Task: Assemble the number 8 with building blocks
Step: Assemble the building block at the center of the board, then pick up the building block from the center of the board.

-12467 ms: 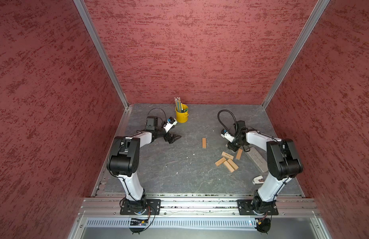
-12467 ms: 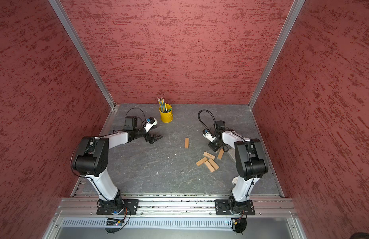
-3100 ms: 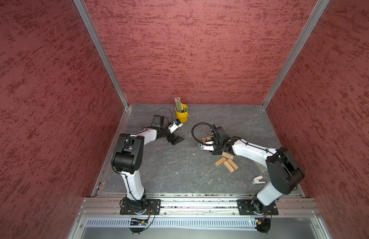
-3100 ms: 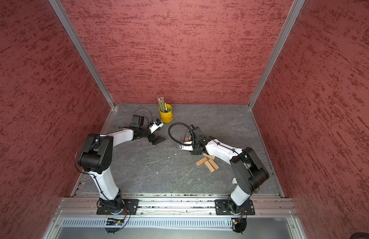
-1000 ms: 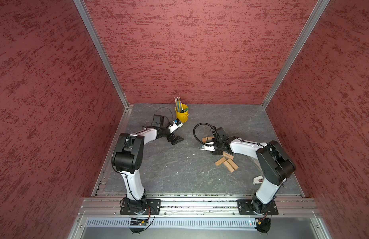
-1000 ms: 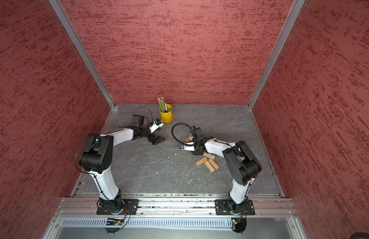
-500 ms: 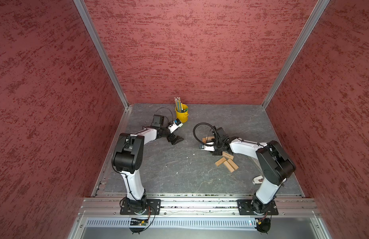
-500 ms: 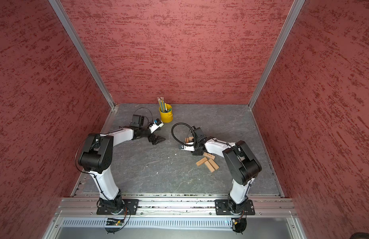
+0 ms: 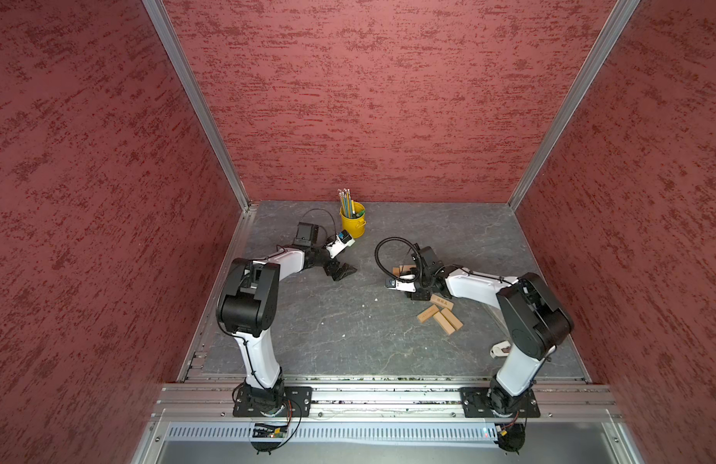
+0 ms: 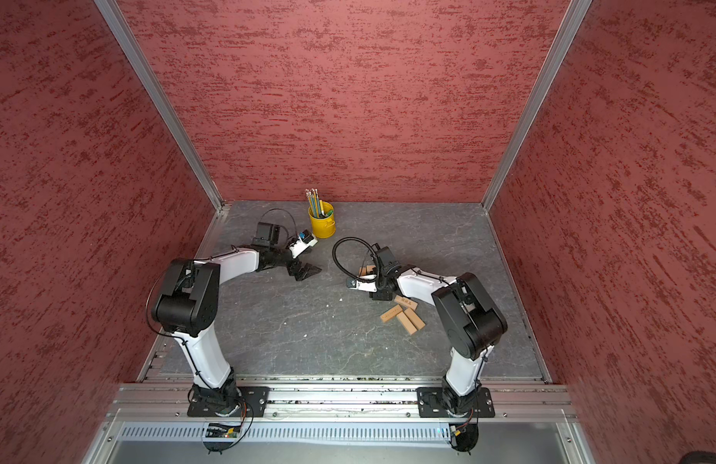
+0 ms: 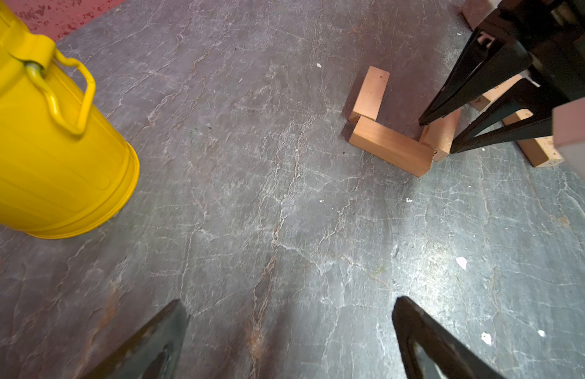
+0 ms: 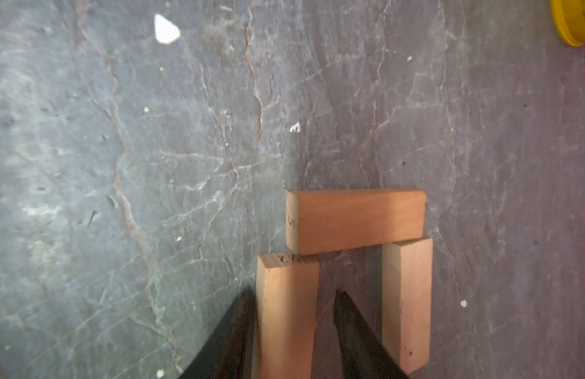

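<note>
Straddling one lengthwise plank (image 12: 288, 331) near the middle of the worktop (image 9: 328, 321), the right gripper (image 12: 294, 297) has its jaws slightly apart, clamping nothing. That plank butts the crosswise plank (image 12: 355, 218), which meets a second lengthwise plank (image 12: 406, 302). So far the number 8 (image 11: 388, 149) is only a U. Lifting out crooked could drag the plank and skew the corner. Four spare building blocks (image 9: 440, 315) lie toward the right edge. The left gripper (image 11: 289, 303) hovers wide open, empty.

My left arm is stretched forward and low, left gripper (image 11: 289, 303) jaws wide apart. Right arm angled inward, right gripper (image 12: 291, 295) pointing down, jaws slightly parted.
</note>
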Motion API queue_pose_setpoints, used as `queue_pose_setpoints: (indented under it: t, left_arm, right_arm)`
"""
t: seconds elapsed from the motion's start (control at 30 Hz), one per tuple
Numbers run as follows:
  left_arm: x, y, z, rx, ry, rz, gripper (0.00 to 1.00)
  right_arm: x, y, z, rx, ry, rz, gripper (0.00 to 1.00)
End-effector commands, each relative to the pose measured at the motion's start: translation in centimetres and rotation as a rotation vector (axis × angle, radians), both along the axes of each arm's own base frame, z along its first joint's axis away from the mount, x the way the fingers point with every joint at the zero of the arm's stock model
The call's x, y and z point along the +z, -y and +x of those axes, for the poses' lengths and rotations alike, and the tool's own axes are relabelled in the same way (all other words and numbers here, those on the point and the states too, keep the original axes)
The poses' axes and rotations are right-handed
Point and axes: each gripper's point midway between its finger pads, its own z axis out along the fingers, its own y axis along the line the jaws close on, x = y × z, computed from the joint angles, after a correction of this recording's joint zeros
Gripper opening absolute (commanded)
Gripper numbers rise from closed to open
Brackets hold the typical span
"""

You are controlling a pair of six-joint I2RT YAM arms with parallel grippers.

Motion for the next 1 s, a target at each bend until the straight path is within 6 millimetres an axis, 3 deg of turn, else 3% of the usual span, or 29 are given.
queue_pose_setpoints:
  t: [0.0,0.03,0.1,0.33,0.4,0.5,0.57,0.7,0.83,0.9,0.97]
  left_arm:
    - [0.1,0.1,0.2,-0.012,-0.005,-0.009,0.99]
    - [0.1,0.1,0.3,-0.012,-0.004,-0.009,0.99]
    - [0.0,0.1,0.2,-0.012,-0.007,-0.009,0.99]
    - [-0.4,0.4,0.2,-0.022,-0.014,0.016,0.99]
    - [-0.5,0.5,0.1,-0.023,-0.014,0.022,1.00]
    - [-0.6,0.5,0.0,-0.026,-0.007,0.027,0.99]
    - [-0.6,0.6,-0.1,-0.029,-0.001,0.030,1.00]
    - [-0.8,0.6,-0.3,-0.028,0.012,0.042,0.99]
    - [-0.9,0.7,-0.2,-0.028,0.007,0.044,1.00]
    - [-0.9,0.7,-0.2,-0.026,0.007,0.046,0.99]
    - [-0.9,0.7,-0.2,-0.026,0.007,0.046,0.99]
  right_arm:
    - [-0.6,-0.1,-0.2,0.012,-0.022,0.007,0.60]
    - [-0.5,-0.2,-0.2,0.012,-0.020,0.010,0.67]
    - [-0.2,-0.3,0.0,0.005,-0.005,0.026,0.99]
    - [2.3,0.4,-1.0,-0.010,0.040,0.047,0.99]
    - [3.9,0.6,-0.9,-0.015,0.076,0.055,0.99]
    - [8.2,1.1,1.6,-0.167,0.236,0.152,0.99]
    - [11.0,4.2,4.7,-0.469,0.375,0.240,0.99]
    - [10.2,9.9,5.0,-0.808,0.140,0.365,0.99]
    - [10.1,11.5,2.9,-0.873,0.115,0.333,0.99]
    - [8.3,12.8,1.3,-0.906,0.060,0.227,0.98]
    - [7.5,12.9,-0.6,-0.868,0.012,0.172,0.96]
